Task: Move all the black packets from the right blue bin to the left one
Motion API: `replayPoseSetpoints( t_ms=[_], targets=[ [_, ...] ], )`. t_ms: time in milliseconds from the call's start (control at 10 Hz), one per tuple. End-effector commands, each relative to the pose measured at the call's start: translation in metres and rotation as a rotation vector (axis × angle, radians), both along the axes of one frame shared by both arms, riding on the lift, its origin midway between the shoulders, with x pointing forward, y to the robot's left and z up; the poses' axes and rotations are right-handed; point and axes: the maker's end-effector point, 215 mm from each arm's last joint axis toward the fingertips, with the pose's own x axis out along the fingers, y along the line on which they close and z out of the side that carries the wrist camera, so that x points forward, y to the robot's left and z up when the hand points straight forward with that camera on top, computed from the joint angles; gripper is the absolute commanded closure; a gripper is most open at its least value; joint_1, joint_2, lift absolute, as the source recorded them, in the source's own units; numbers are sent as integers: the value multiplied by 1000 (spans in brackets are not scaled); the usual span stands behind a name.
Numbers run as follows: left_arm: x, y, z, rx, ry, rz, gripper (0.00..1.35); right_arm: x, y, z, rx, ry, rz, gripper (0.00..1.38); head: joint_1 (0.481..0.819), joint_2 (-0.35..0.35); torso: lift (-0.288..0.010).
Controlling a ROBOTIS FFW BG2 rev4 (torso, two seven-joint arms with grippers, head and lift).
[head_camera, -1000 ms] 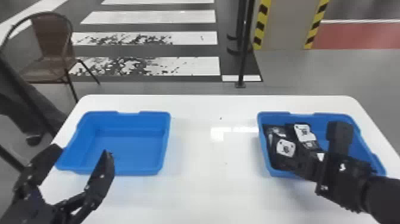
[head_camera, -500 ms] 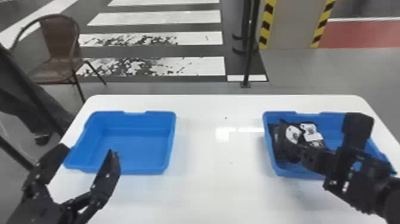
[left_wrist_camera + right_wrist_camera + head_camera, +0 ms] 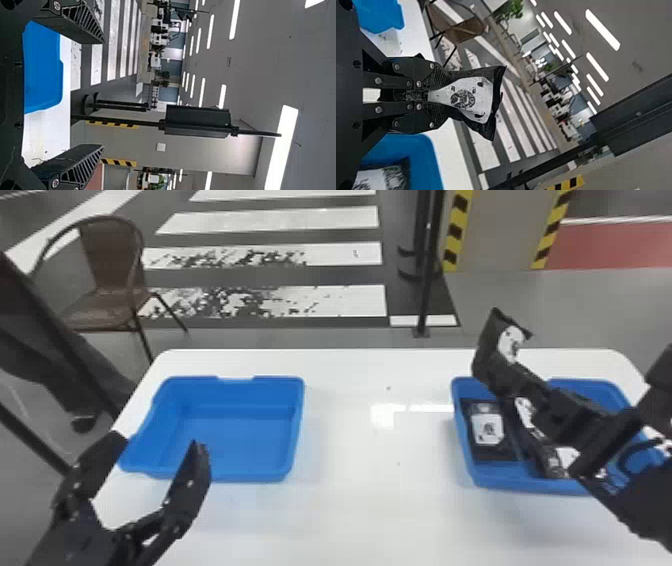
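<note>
As I inspect the station through my cameras, I find the right gripper (image 3: 495,377) pressed together on one black packet (image 3: 511,341), pinching it by an end. The right wrist view confirms the grip: both fingers close on the narrowed end of the packet, and its white label with a dark print spreads out beyond them. I note the packet raised above the surface (image 3: 350,500), clear of the packets below, seen in the head view at the far left corner of the right bin (image 3: 530,485).

Inside the right bin, one labelled packet (image 3: 487,430) lies along the left wall, label up. More packets (image 3: 565,460) lie to its right, partly hidden by the right arm; I cannot tell their number.

I record the left bin (image 3: 240,425) as empty. The left gripper (image 3: 157,445) is at its near side, fingers spread wide with nothing between them. On the floor beyond the surface, a brown chair (image 3: 112,255) stands at far left.
</note>
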Motion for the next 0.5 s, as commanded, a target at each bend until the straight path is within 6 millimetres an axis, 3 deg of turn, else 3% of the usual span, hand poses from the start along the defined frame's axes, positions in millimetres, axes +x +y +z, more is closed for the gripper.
replayPoseSetpoints(
  t_ms=[0,200,400],
  targets=[
    [0,0,-1,1,4,1,98,-12,3,17,76,-81,2,1061,695,101,-140],
    [3,-4,-3,-11,11,-7,98,-10,2,15,132,-201,56,1062,695,111,-140],
    [7,-16,-1,-23,17,-38,98,-29,50,16,113,-237,192,1062,695,114,-140]
  ],
)
